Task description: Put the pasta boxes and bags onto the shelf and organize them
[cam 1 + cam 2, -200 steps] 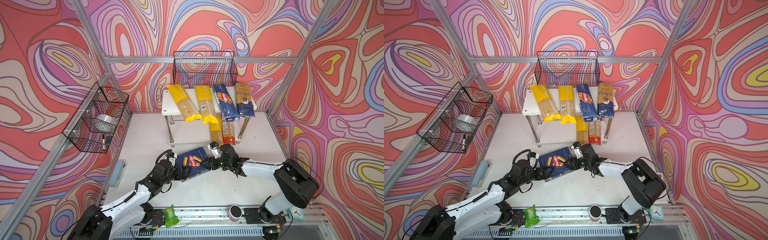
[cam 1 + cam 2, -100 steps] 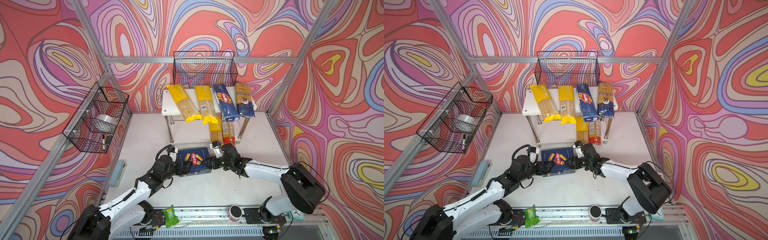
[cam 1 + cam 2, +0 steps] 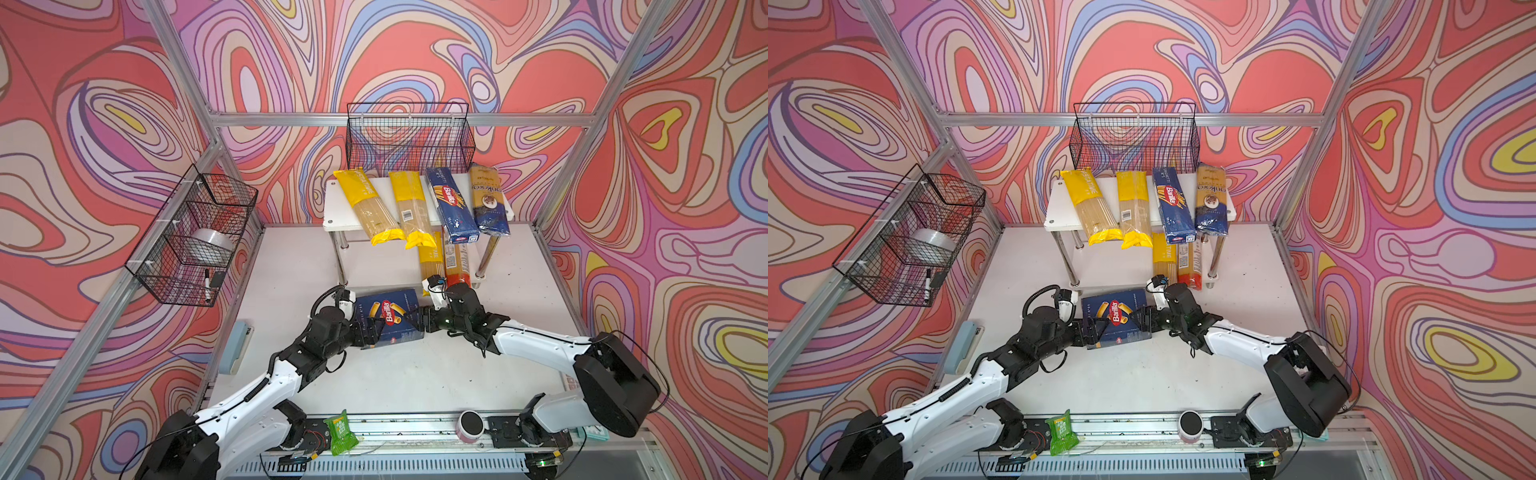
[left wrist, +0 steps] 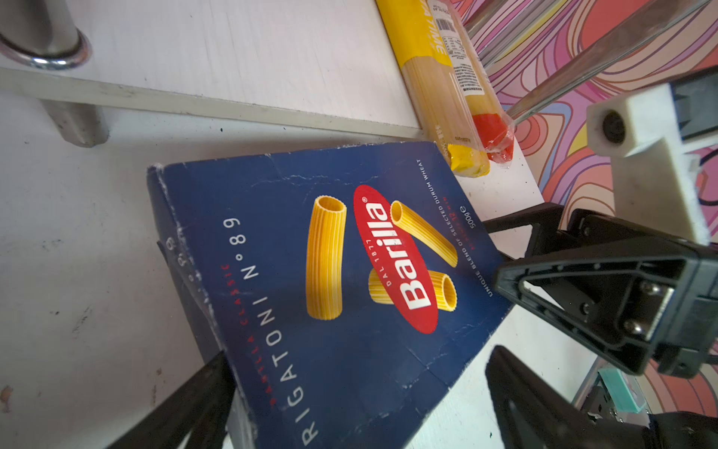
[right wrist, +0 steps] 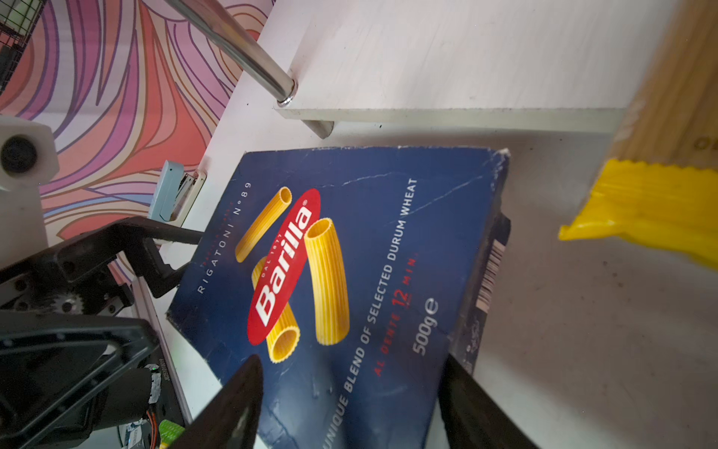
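My left tool (image 3: 370,333) open around one end of the rigatoni box (image 3: 388,318) (gap at one jaw), right tool (image 3: 417,322) wide at the other, grip I cannot tell, box between them just before the shelf (image 3: 332,208).

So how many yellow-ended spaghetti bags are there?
3. One yellow-ended bag and a second lie side by side on the shelf's top board; a third lies on the lower board beside the red-ended bag. The top board may hide more.

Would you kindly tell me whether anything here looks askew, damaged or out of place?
Yes: on top of the shelf, the leftmost yellow-ended bag lies slanted, its yellow end hanging past the front edge. The rigatoni box has scuffed, creased edges.
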`<state>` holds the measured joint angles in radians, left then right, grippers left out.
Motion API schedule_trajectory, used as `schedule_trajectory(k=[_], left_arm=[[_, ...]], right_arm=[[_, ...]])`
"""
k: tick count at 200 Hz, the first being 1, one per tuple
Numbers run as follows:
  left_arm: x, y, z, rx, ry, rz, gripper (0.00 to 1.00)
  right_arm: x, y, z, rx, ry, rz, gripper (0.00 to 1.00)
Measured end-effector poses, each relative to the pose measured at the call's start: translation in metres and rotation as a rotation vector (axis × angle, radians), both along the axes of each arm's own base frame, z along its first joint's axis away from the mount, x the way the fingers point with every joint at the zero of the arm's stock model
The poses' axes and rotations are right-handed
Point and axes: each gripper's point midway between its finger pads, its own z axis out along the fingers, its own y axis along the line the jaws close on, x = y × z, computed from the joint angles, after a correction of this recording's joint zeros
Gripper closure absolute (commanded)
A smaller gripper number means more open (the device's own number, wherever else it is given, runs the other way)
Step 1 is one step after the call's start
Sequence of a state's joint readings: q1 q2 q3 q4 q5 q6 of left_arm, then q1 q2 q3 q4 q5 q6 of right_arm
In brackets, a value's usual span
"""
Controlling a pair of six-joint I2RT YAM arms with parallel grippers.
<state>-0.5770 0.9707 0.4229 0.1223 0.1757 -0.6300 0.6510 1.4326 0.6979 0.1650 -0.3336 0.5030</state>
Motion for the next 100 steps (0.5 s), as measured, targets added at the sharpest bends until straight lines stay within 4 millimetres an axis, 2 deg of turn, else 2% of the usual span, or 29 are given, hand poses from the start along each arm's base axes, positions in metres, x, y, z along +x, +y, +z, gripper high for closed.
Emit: schedule_trajectory(k=[65, 100], left_arm=[[0.006, 0.001, 0.012, 0.018, -0.033, 0.01, 0.0], [0.015, -0.002, 0.035, 0.006, -0.08, 0.018, 0.0]], right_arm=[[0.011, 0.002, 0.017, 0.018, -0.05, -0.026, 0.31], [0.018, 0.0, 0.022, 0.014, -0.068, -0.053, 0.32]])
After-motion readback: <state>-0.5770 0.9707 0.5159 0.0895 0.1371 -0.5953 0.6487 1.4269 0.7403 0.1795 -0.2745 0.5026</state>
